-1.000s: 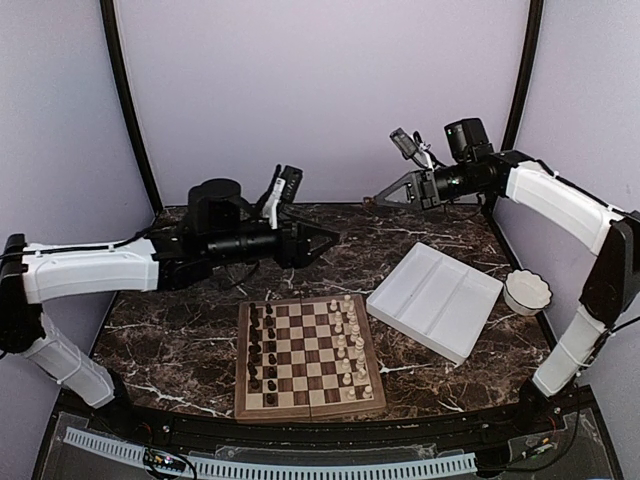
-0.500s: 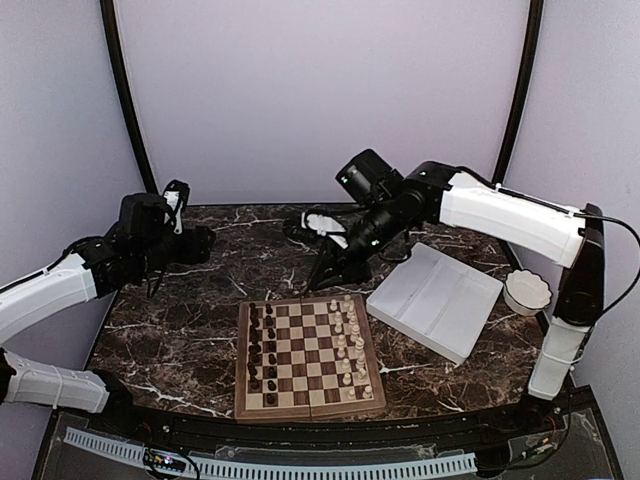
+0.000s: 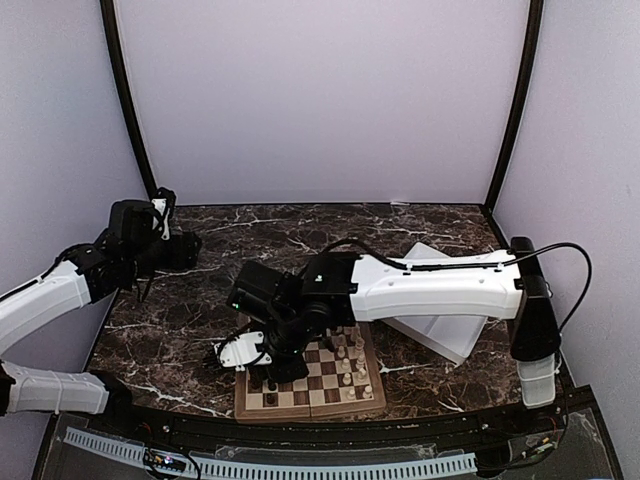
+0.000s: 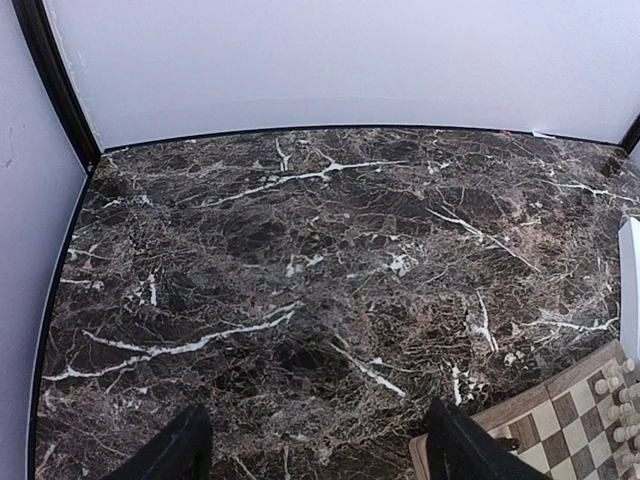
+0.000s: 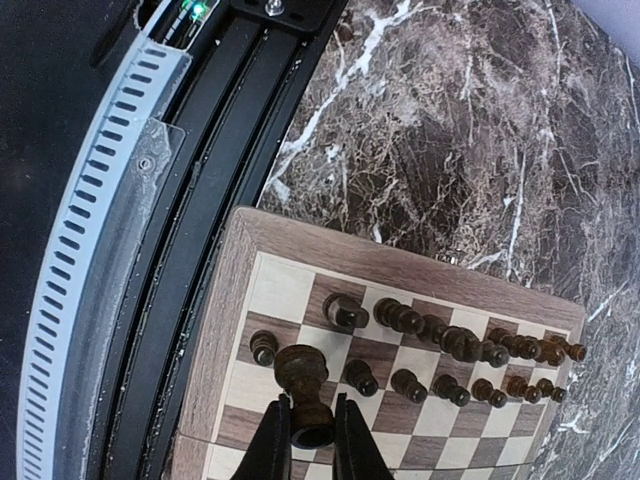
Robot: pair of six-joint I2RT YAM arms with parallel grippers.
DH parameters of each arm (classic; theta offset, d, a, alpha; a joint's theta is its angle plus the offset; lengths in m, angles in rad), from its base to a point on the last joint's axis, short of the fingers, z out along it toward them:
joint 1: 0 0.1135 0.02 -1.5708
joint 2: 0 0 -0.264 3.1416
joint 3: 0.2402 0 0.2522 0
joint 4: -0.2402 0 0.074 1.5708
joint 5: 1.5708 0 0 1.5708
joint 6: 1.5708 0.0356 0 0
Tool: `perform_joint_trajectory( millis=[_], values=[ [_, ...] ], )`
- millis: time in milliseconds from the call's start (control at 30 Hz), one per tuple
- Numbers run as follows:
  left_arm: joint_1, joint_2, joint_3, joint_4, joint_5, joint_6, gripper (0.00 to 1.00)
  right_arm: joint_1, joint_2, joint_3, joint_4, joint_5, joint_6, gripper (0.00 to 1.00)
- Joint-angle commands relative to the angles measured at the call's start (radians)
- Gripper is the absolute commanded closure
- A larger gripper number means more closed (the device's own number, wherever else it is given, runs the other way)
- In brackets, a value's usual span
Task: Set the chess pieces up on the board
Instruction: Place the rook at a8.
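The right arm (image 3: pixel 430 288) had swung down from beyond the board's far edge. The right jaws were now clamped on one dark chess piece (image 5: pixel 300 375), fingers (image 5: pixel 270 442) pinching its upper part, at the bottom centre of the right wrist view over the board (image 5: pixel 228 300). That piece's foot was clear of the board. The other dark chess pieces (image 5: pixel 455 345) stood in two rows running toward the right of that frame. In the top view, cream-white pieces (image 3: pixel 346 352) lined the board's right side, and a white tray (image 3: pixel 445 335) lay partly under the arm. The left jaws had shifted to the left of the top view. They stood apart with nothing between them, above the marbled table (image 4: pixel 300 250).
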Motion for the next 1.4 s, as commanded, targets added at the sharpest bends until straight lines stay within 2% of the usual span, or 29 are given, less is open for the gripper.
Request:
perform_joint_trajectory(
  millis=[0, 333, 1367],
  values=[
    [0.007, -0.042, -0.015, -0.006, 0.015, -0.012, 0.24, 0.051, 0.052, 0.045, 0.024, 0.118, -0.024, 1.0],
    [0.007, -0.056, -0.012, -0.007, 0.069, -0.026, 0.24, 0.107, 0.111, 0.037, 0.045, 0.2, -0.043, 1.0],
    [0.007, -0.036, -0.006, -0.01, 0.137, -0.028, 0.24, 0.113, 0.189, 0.072, 0.058, 0.229, -0.044, 0.99]
  ],
)
